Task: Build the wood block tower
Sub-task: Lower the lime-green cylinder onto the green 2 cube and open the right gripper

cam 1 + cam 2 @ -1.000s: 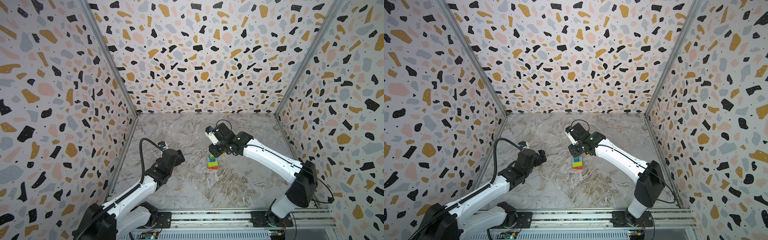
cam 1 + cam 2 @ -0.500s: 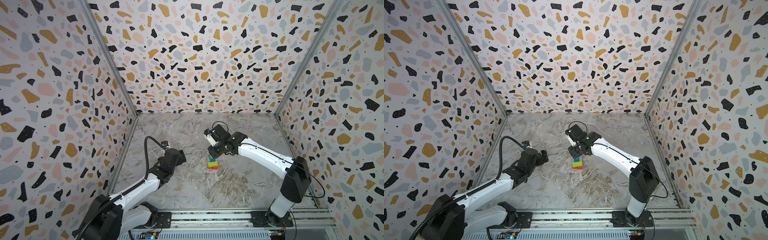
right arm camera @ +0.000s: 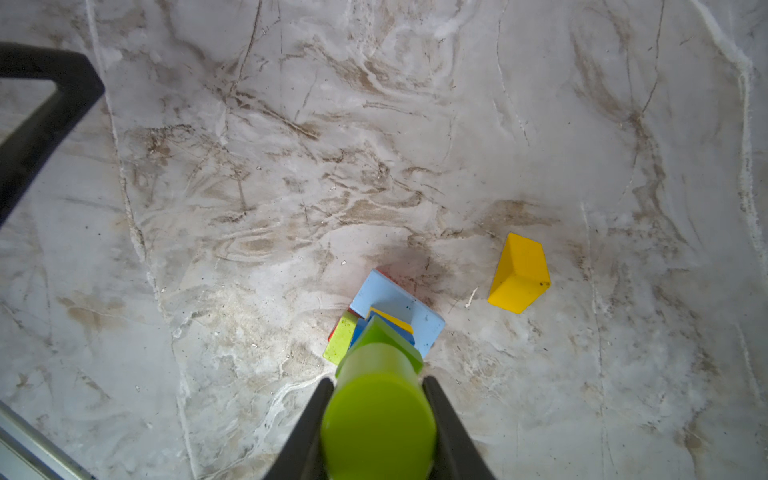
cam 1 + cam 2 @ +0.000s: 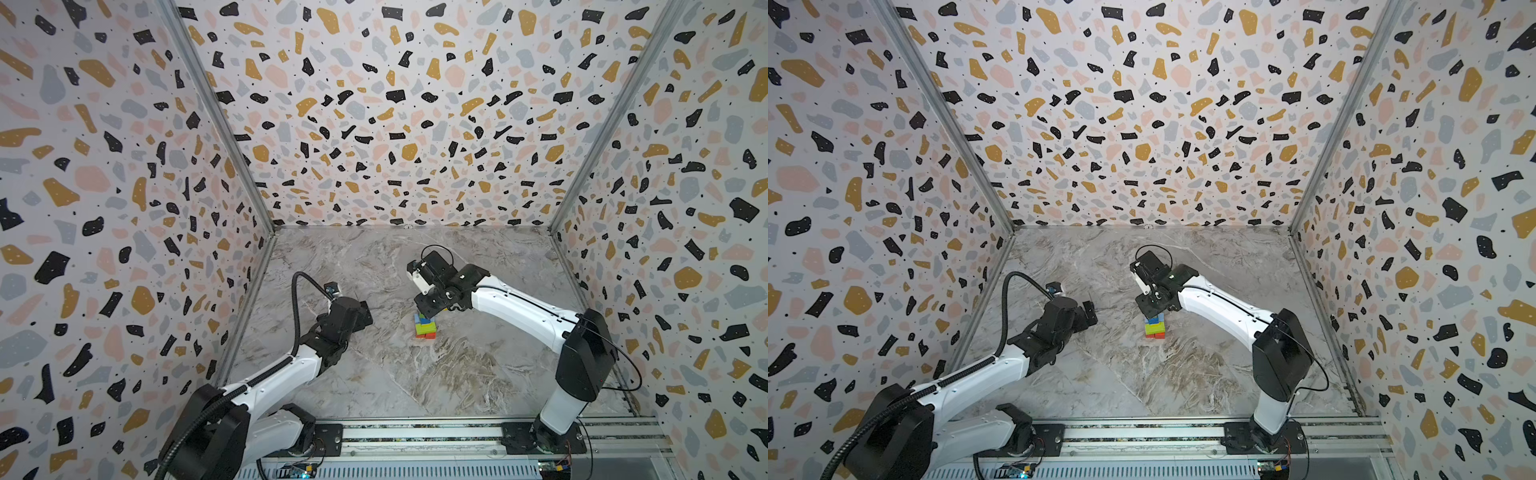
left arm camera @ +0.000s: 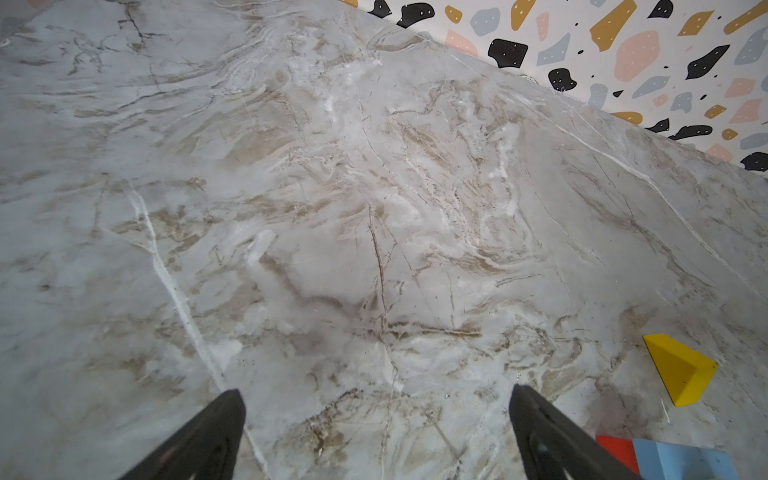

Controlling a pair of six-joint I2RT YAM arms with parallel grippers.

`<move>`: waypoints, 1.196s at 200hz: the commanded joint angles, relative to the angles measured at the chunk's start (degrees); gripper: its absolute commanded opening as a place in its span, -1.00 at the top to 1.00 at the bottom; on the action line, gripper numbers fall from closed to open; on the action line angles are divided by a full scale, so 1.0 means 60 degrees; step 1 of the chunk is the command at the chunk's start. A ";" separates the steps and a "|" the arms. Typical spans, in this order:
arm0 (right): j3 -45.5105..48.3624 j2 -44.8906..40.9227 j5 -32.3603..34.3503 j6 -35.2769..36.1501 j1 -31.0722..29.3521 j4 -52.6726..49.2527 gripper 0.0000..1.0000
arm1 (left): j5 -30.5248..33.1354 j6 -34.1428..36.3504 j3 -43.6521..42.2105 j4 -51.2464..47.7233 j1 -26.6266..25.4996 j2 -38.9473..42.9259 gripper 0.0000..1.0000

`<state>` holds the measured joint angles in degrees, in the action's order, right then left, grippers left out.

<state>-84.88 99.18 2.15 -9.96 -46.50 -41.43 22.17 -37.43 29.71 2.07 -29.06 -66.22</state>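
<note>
The wood block tower (image 4: 424, 329) disappears upward beneath the right tool (image 4: 429, 311).

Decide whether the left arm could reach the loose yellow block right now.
Probably yes: the left arm has open, empty jaws, with only bare table between them and the yellow block. The tower stands close beside it, though.

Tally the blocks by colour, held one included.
Lime: 2, lime cylinder in right gripper, lime slab
Green: 1, green block
Yellow: 2, yellow layer, loose yellow block
Dark blue: 1, dark blue block
Light blue: 1, light blue slab
Red: 2 visible, two red base blocks
Total: 9
</note>
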 commanded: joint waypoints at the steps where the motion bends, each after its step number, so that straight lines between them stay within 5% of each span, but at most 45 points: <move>1: 0.0157 -0.0332 -0.0006 0.0048 0.0030 -0.0042 0.52 | 0.0101 0.0115 -0.0090 0.0359 -0.0034 -0.0038 -1.00; 239: 0.0399 -0.0393 -0.0197 0.0051 0.0060 0.0134 0.46 | 0.0032 0.0103 0.0013 0.0277 -0.0041 -0.0185 -1.00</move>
<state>-82.65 99.15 1.56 -9.96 -46.35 -40.40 22.00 -37.12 29.71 2.20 -29.06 -67.00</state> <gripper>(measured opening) 0.346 0.999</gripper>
